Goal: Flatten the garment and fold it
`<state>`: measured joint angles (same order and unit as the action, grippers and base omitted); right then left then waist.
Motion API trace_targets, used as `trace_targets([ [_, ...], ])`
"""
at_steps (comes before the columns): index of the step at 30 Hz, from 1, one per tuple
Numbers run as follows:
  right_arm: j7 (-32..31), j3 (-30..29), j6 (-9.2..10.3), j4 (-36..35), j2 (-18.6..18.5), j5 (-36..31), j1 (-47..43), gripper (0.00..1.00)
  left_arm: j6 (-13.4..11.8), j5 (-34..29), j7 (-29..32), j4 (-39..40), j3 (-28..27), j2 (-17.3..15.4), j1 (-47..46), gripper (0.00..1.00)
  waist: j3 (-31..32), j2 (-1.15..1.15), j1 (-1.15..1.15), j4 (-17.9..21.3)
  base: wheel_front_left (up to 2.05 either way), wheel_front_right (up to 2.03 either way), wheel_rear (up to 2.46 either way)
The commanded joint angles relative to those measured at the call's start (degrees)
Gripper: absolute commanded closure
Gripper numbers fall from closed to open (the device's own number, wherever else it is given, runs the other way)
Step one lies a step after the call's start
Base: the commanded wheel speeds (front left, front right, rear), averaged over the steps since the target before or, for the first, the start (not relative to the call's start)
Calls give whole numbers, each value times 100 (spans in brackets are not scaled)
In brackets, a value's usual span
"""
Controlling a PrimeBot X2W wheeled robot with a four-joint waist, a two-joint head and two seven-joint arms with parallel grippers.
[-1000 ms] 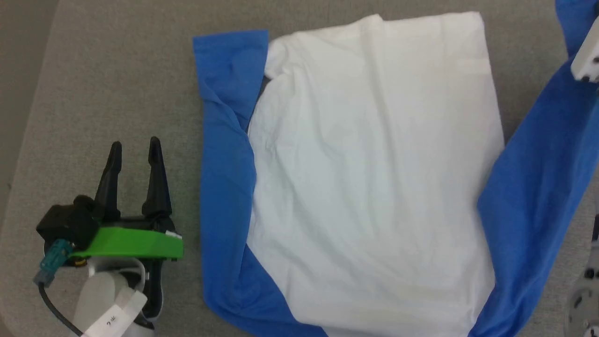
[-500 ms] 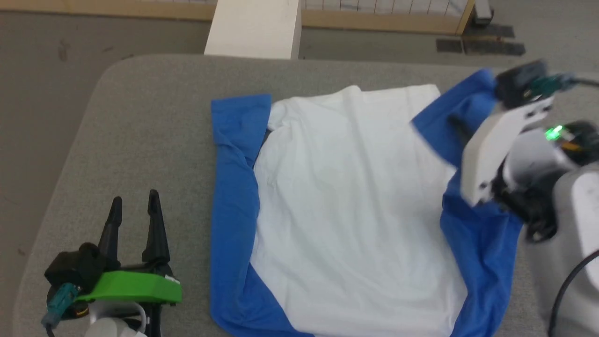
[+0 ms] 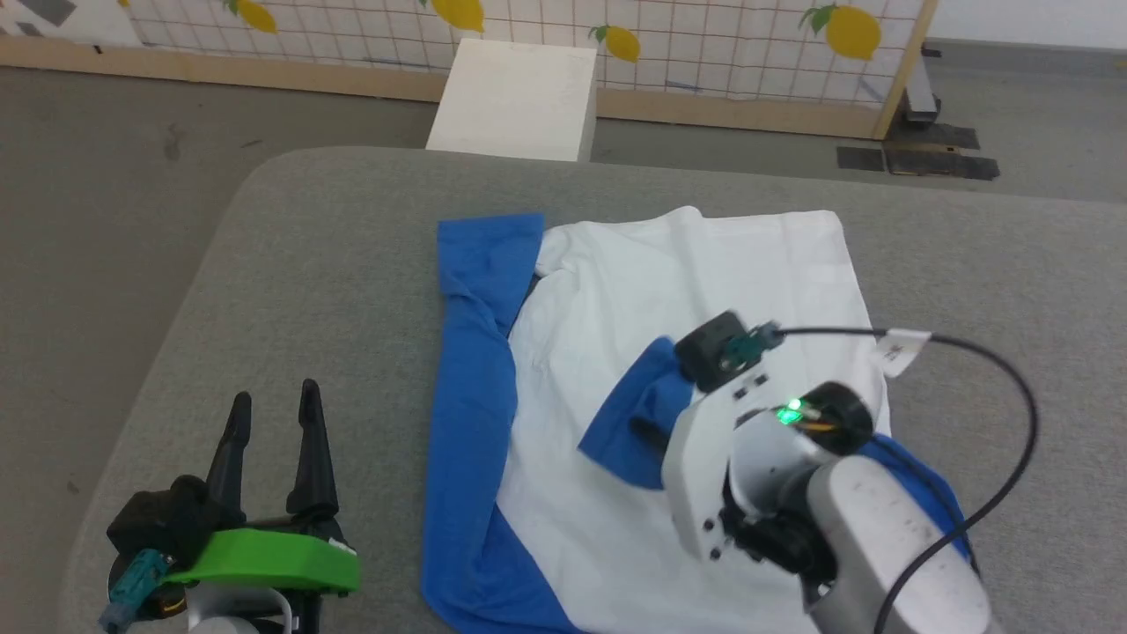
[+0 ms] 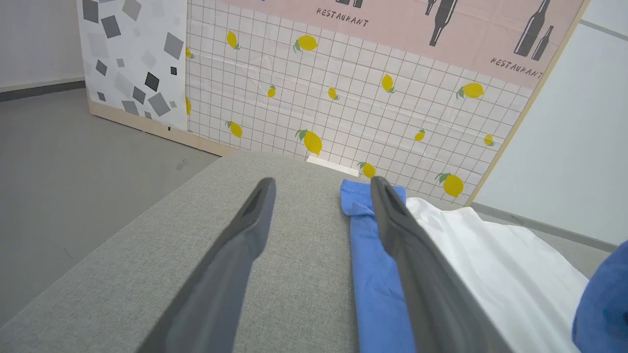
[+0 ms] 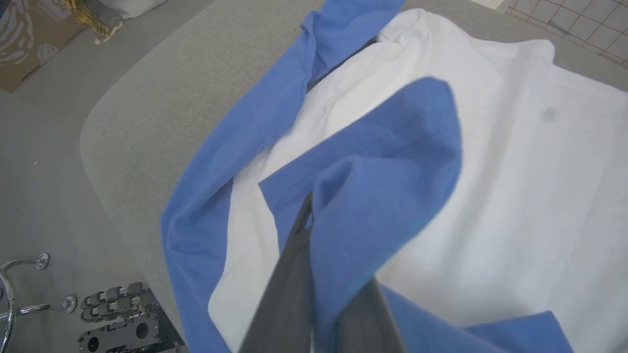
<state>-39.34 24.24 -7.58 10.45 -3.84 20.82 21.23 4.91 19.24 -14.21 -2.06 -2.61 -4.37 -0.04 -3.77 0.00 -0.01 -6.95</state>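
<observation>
Grey padded desk (image 3: pixel 335 229), lemon-print screen (image 3: pixel 704 35) behind. You see the garment (image 3: pixel 704 282) spread on the desk's middle, white body flat, left sleeve (image 3: pixel 471 370) lying along its edge. Your right hand (image 5: pixel 308 215) is clamped on the right sleeve (image 3: pixel 629 423), holding it over the white body: likely the sleeve-folding step. Your left hand (image 3: pixel 274 396) sits empty, fingers spread, beside the garment. Next, lay that sleeve flat across the body, then release.

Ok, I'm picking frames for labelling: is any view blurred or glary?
Right wrist view: the garment smears softly along its lifted blue sleeve edge. Left wrist view: crisp, evenly lit, no glare. Head view: fairly sharp; a small green light glows on the right arm.
</observation>
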Motion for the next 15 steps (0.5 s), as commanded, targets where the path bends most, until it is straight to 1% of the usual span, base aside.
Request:
trace_targets([
  [1,109,108,9,117,23,10,-75,100,-22,36,0,4,19,16,60,0,-13,0,1,-106,0,0,0],
  [6,379,639,9,716,81,99,-64,100,-29,59,-4,-30,48,16,84,0,-20,0,1,-202,0,0,0],
  [7,511,920,9,986,91,169,-33,100,-40,68,-8,-33,51,15,103,0,-33,0,1,-215,0,0,0],
  [15,863,1774,9,1507,95,609,128,100,-51,111,-20,-55,71,14,71,0,-118,0,1,-172,0,0,0],
])
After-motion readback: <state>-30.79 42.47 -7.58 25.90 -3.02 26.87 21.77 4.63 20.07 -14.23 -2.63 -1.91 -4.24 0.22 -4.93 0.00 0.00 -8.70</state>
